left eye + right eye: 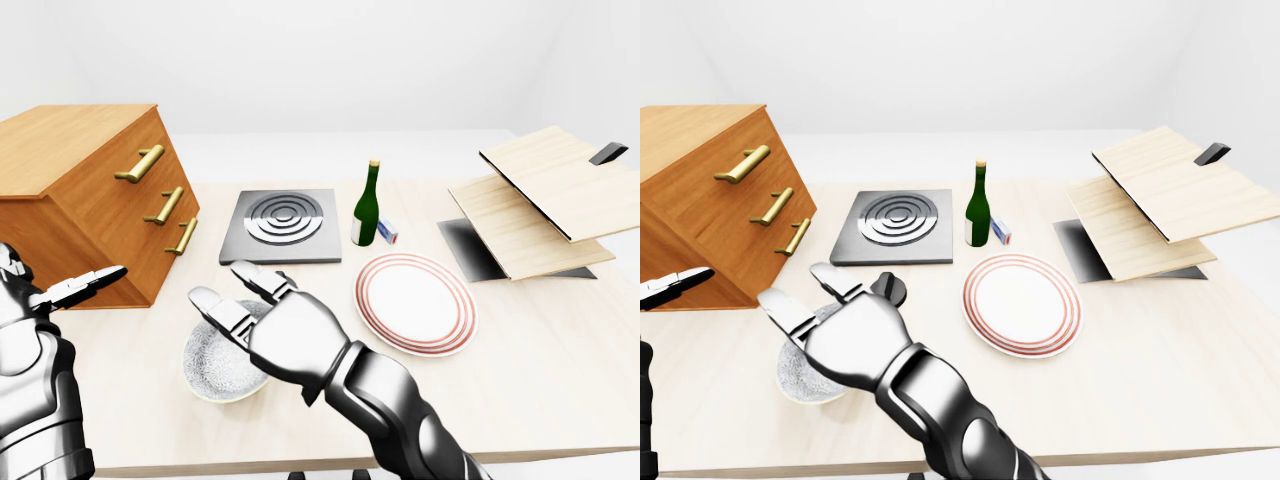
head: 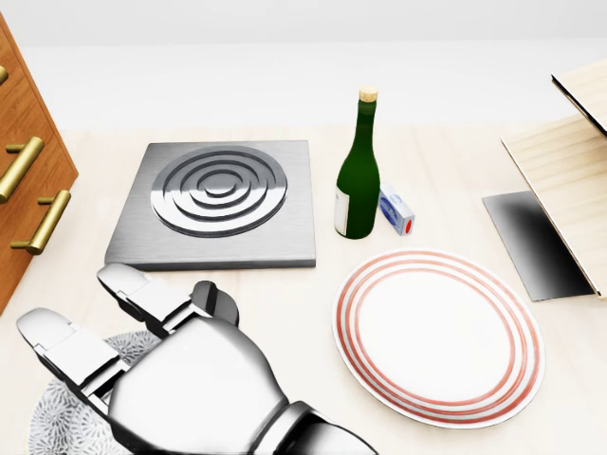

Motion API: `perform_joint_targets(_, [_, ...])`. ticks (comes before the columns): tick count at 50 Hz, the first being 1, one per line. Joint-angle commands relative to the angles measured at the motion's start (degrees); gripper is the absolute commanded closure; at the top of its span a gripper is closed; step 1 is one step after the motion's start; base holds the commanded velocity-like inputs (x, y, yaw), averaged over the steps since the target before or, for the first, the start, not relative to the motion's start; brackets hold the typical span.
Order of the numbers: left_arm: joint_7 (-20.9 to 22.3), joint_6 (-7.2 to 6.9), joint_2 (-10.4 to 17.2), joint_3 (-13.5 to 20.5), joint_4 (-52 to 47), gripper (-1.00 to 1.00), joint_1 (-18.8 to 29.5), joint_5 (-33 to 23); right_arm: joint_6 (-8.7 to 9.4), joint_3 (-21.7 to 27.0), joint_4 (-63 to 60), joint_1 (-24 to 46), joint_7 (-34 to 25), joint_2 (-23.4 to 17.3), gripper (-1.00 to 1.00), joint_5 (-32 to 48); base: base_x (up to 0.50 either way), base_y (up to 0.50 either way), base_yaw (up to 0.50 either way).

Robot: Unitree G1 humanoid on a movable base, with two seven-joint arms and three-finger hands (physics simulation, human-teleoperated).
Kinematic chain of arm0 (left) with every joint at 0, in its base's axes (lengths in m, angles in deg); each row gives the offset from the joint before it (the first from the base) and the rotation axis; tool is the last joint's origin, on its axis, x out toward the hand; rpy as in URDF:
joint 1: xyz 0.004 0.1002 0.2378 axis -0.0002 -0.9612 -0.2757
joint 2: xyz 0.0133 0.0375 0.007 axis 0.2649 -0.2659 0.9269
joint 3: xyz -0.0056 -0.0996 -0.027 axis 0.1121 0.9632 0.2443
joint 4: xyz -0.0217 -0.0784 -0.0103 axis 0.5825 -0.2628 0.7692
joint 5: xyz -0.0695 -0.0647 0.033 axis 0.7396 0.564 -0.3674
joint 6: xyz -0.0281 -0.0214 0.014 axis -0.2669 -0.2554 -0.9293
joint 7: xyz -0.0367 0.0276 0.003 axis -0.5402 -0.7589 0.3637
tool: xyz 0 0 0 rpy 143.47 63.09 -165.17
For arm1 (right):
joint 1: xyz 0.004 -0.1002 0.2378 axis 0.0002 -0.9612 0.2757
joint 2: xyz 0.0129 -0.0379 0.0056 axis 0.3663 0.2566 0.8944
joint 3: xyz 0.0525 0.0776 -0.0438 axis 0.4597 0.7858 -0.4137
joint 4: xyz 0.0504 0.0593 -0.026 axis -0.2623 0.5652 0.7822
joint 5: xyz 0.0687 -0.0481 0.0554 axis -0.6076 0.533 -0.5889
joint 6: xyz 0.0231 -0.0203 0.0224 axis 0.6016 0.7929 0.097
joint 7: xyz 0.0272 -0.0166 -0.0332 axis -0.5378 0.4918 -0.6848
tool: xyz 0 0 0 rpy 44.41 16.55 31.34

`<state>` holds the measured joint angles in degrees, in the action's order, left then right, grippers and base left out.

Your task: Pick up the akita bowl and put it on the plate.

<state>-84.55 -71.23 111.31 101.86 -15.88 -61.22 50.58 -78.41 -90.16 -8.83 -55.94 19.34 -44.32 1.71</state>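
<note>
Three-finger right hand open, fingers spread over akita bowl, possibly touching rim; plate apart, rightward.

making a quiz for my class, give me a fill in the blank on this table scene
In the left-eye view the akita bowl lies to the ___ of the plate. The robot hand above the bowl is the robot's ___ one. The plate's rings are ___. The bottle has ___ glass.
Missing words: left; right; red; green
</note>
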Motion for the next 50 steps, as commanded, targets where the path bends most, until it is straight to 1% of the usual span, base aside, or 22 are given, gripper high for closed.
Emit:
perform_joint_targets(1, [0.0,-0.40,0.0,0.0,-0.7,-1.00,0.0,-0.1,-2.75,4.0,3.6,-1.3,0.0,2.5,-1.00,0.5,0.00,0.00,0.00])
perform_joint_targets(3, [0.0,-0.25,0.0,0.0,-0.5,-1.00,0.0,-0.1,-4.26,4.9,4.1,-1.9,0.0,3.2,-1.00,0.9,0.00,0.00,0.00])
perform_joint_targets(5, [0.1,0.15,0.0,-0.1,0.0,-1.00,0.2,-0.2,-6.38,6.1,5.0,-2.8,0.0,4.4,-1.00,1.5,0.00,0.00,0.00])
perform_joint_targets(8, [0.1,0.29,0.0,-0.1,0.2,-1.00,0.2,-0.2,-7.58,6.9,5.8,-3.1,0.0,5.1,-1.00,1.8,0.00,0.00,0.00])
perform_joint_targets(10, [0.1,0.55,0.0,-0.2,0.6,-1.00,0.2,-0.2,-7.59,7.2,6.2,-2.8,0.0,5.6,-1.00,1.9,0.00,0.00,0.00])
perform_joint_targets(13, [0.1,0.48,0.0,-0.2,0.5,-1.00,0.2,-0.1,-8.09,7.4,6.3,-3.0,0.0,5.7,-1.00,1.9,0.00,0.00,0.00])
perform_joint_targets(15, [0.0,0.15,0.0,-0.1,0.0,-1.00,0.0,0.0,-8.19,7.5,6.3,-3.0,0.0,5.8,-1.00,2.0,0.00,0.00,0.00])
perform_joint_targets(17, [0.0,0.20,0.0,-0.1,0.1,-1.00,0.1,-0.1,-8.02,7.3,6.3,-3.0,0.0,5.5,-1.00,1.9,0.00,0.00,0.00])
perform_joint_targets(19, [0.1,0.64,-0.1,-0.2,0.5,-1.00,0.2,-0.2,-7.70,7.3,6.4,-2.7,0.0,5.6,-1.00,1.7,0.00,0.00,0.00])
perform_joint_targets(21, [0.1,0.31,0.0,-0.2,0.0,-1.00,0.0,-0.1,-8.50,7.8,6.7,-3.0,0.0,5.8,-1.00,1.8,0.00,0.00,0.00])
perform_joint_targets(22, [0.1,0.73,-0.1,-0.2,0.6,-1.00,0.2,-0.2,-8.98,8.1,6.8,-3.2,0.0,6.0,-1.00,1.9,0.00,0.00,0.00])
perform_joint_targets(23, [0.0,0.35,0.0,-0.2,0.2,-1.00,0.1,-0.1,-9.40,8.4,7.0,-3.5,0.0,6.4,-1.00,2.2,0.00,0.00,0.00])
perform_joint_targets(24, [0.0,0.03,0.0,-0.2,-0.2,-1.00,0.0,-0.1,-9.40,8.5,7.1,-3.8,0.0,6.6,-1.00,2.3,0.00,0.00,0.00])
perform_joint_targets(29, [0.1,0.31,-0.1,-0.2,0.1,-1.00,0.1,-0.2,-9.40,8.1,7.4,-3.5,0.0,6.6,-1.00,2.2,0.00,0.00,0.00])
perform_joint_targets(34, [0.1,0.41,-0.1,-0.2,0.2,-1.00,0.1,-0.2,-9.40,8.7,8.2,-4.6,0.0,8.2,-1.00,3.3,0.00,0.00,0.00])
perform_joint_targets(36, [0.0,0.09,0.0,-0.2,-0.1,-1.00,0.1,-0.2,-9.40,9.0,8.9,-5.1,0.0,8.8,-1.00,3.7,0.00,0.00,0.00])
perform_joint_targets(39, [0.1,0.02,0.0,-0.2,-0.1,-1.00,0.1,-0.2,-9.40,9.3,9.8,-5.3,0.0,9.3,-1.00,4.1,0.00,0.00,0.00])
perform_joint_targets(42, [0.2,0.11,0.0,-0.1,-0.1,-1.00,0.1,-0.1,-9.40,9.4,10.2,-5.2,0.0,9.7,-1.00,4.3,0.00,0.00,0.00])
perform_joint_targets(45, [0.3,0.69,0.0,-0.2,0.6,-1.00,0.2,-0.2,-9.40,9.5,11.3,-5.5,0.0,9.7,-1.00,4.4,0.00,0.00,0.00])
perform_joint_targets(48, [0.2,0.66,0.1,-0.2,0.6,-1.00,0.2,-0.1,-9.40,9.5,11.7,-5.6,0.0,9.6,-1.00,4.6,0.00,0.00,0.00])
perform_joint_targets(49, [0.2,0.36,0.1,-0.1,0.2,-1.00,0.1,0.0,-9.40,9.4,12.5,-5.9,0.0,9.5,-1.00,4.7,0.00,0.00,0.00])
perform_joint_targets(50, [0.3,0.57,0.0,-0.2,0.4,-1.00,0.1,-0.1,-9.40,9.3,12.7,-6.1,0.0,9.4,-1.00,4.7,0.00,0.00,0.00])
